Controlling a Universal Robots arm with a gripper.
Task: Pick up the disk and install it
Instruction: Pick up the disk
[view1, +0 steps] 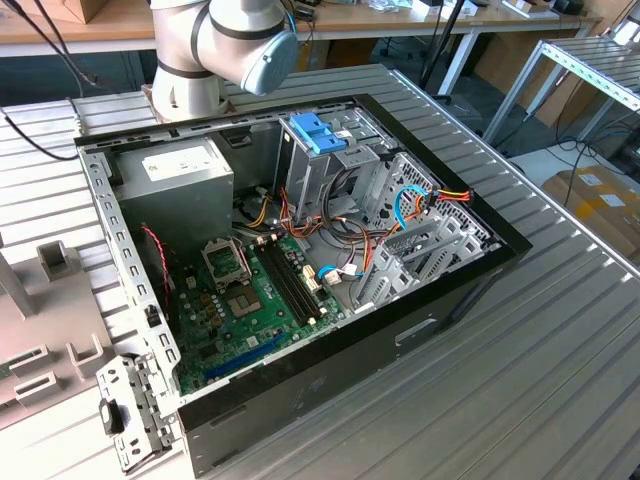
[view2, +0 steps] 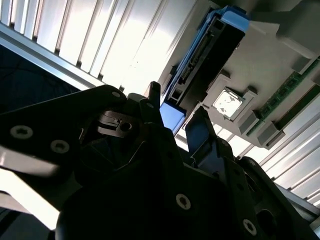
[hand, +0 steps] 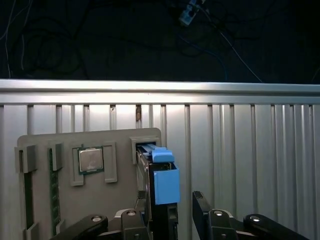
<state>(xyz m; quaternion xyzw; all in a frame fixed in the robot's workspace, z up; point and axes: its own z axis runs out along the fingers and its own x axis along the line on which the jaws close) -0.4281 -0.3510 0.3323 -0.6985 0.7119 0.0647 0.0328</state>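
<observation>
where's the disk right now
In the first wrist view the disk stands on edge in a slot of the grey holder tray, beside the square chip, its blue end inside the open gripper.

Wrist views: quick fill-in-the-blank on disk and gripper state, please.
1. The disk stands on edge in a slot of the grey holder; its end tab is ____.
2. The gripper is ____, with a finger on each side of the disk.
3. In the exterior view, the green motherboard lies inside the opened computer ____.
Missing: blue; open; case.
</observation>
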